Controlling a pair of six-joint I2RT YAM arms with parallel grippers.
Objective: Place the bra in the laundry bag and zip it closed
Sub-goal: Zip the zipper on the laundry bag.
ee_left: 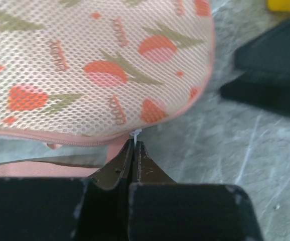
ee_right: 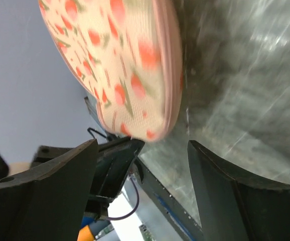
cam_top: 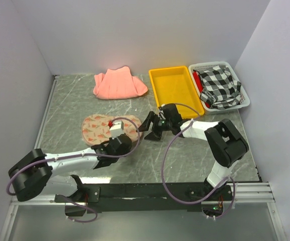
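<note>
Beige printed mesh of the laundry bag flat on the surface; checked cloth in the white basket. Only at left wrist: left gripper pinched shut at pink zip. Right gripper spread wide beside it.

Top view gives me flat, even overhead light: tabletop sharp, only soft short shadows under the arms, no hard glare. Left wrist is crisp on the laundry bag mesh, but the left gripper jaws go near black at the bottom edge and the dark shape at right is out of focus. Right wrist is smeared: bag and tabletop blurred, streaky sheen upper right, right gripper jaws underexposed.
</note>
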